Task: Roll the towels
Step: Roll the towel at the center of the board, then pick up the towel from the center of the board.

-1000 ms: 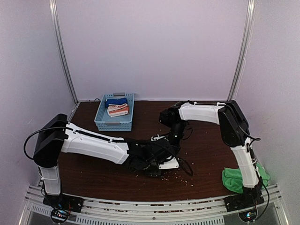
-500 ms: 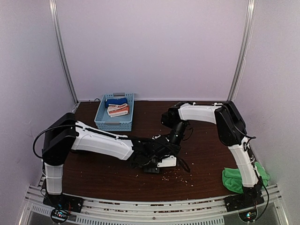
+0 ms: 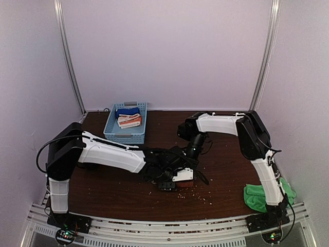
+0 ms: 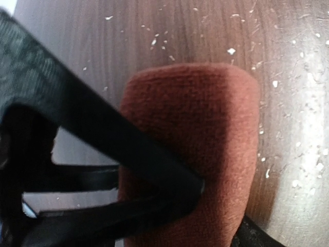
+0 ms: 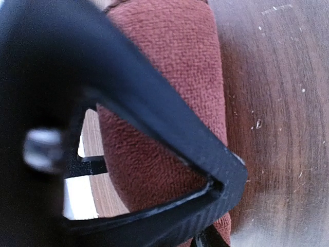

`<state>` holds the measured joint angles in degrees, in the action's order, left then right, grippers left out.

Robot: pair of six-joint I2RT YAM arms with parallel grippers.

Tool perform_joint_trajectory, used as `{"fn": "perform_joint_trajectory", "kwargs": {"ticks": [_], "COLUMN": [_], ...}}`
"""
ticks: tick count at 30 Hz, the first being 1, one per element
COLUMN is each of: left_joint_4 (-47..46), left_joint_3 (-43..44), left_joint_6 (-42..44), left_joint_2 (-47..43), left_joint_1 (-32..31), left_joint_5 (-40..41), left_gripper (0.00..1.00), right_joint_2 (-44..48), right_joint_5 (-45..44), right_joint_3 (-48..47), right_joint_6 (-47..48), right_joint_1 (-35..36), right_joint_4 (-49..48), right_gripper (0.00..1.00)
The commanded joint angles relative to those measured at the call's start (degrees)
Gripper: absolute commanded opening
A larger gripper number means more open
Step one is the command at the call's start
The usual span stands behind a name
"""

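The rust towel lies rolled into a thick tube on the dark wooden table, mid-table. My left gripper stands open and wide astride the roll, one black finger lying over it. My right gripper is shut on the rust towel at its other end. From above, both grippers meet mid-table, left and right, and they hide most of the roll. The green towel lies crumpled by the right arm's base.
A light blue basket stands at the back left, holding a blue cloth and a white-and-orange striped cloth. Pale crumbs dot the wood in front of the grippers. Purple walls close in the back and sides.
My left arm's upper link has swung right and up, and its gripper has crept slightly away from the near edge. The right arm has hardly moved.
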<state>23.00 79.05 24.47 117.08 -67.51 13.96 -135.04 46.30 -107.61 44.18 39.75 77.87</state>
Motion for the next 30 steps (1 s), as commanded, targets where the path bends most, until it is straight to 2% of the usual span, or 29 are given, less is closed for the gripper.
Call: {"fn": "perform_joint_trajectory", "kwargs": {"ticks": [1, 6, 11, 19, 24, 30], "left_joint_4": [-4.1, -4.8, -5.2, -2.6, -2.6, -2.6], "left_joint_3": [-1.9, -2.4, -2.2, 0.3, -0.5, 0.0], "left_joint_6": [-0.1, 0.2, 0.4, -1.4, -1.9, -1.4], "left_joint_2": [-3.4, -4.5, -3.4, 0.5, 1.7, 3.7], "left_joint_1": [-1.5, -3.0, -3.3, -2.1, -1.3, -0.9], "left_joint_5": [5.3, 7.3, 7.6, 5.0, 5.4, 3.6], "left_gripper": [0.77, 0.75, 0.69, 0.6, 0.64, 0.63], "right_joint_2": [-5.7, -7.6, -7.8, -5.6, -6.6, -8.2], "right_joint_5": [-5.4, -4.9, -4.4, -3.8, -2.9, -2.0], "right_joint_3": [1.4, 1.1, 1.0, 1.1, 2.4, 2.9], "right_joint_6": [-3.2, -4.8, -4.9, -4.2, -3.8, -3.4], "right_joint_1": [-0.6, -1.5, -1.7, -2.2, -2.4, -2.5], "right_joint_4": [-0.1, -0.1, -0.1, -0.2, -0.2, -0.2], "right_gripper": [0.27, 0.27, 0.27, 0.33, 0.33, 0.34]}}
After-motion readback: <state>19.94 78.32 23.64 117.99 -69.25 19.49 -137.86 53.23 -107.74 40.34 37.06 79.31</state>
